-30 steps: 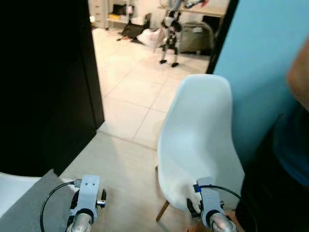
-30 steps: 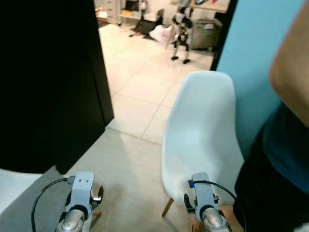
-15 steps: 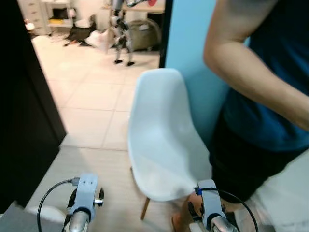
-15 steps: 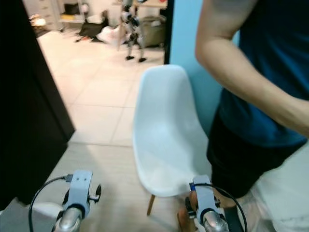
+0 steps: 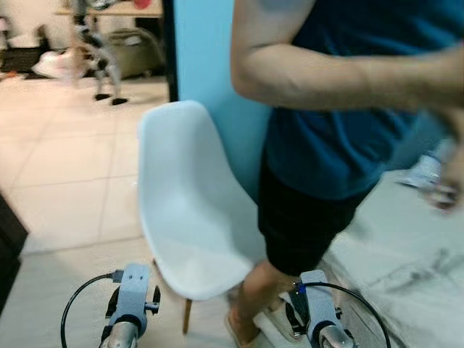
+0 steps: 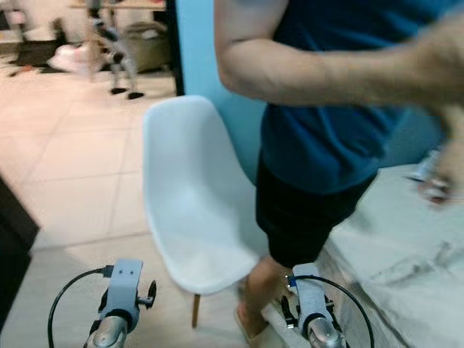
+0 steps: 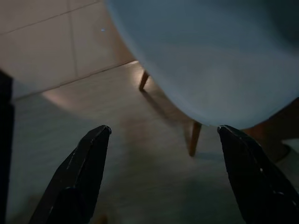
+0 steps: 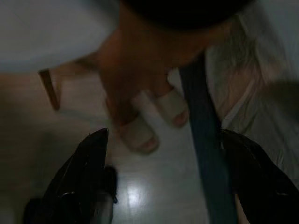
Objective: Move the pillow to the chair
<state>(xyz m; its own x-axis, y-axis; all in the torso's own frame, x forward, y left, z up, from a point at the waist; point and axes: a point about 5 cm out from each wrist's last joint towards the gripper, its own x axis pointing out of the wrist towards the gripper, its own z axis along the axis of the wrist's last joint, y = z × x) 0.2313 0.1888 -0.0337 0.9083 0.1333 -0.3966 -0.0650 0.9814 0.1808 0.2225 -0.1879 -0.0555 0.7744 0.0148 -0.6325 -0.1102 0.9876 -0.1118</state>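
A white shell chair (image 5: 188, 217) on wooden legs (image 7: 194, 137) stands on the tiled floor just ahead, its seat bare. My left arm (image 5: 130, 304) is low in front of it. In the left wrist view my left gripper (image 7: 163, 177) is open, nothing between its fingers, pointing under the chair seat (image 7: 210, 60). My right arm (image 5: 317, 312) is low at the right. My right gripper (image 8: 168, 177) is open over the floor, pointing at a person's sandalled feet (image 8: 140, 135).
A person (image 5: 333, 130) in a blue shirt and black shorts stands right against the chair's right side, one arm across the top of the view. A bed with a pale, creased sheet (image 5: 413, 261) lies to the right. A blue wall (image 5: 210, 65) is behind the chair. Another robot (image 5: 98, 58) stands far back.
The camera has swung to the right: the chair has slid left in the picture, the black cabinet still shows at the left edge, the grey cushion has left at the left, and the person now takes up the right. Both grippers stay open.
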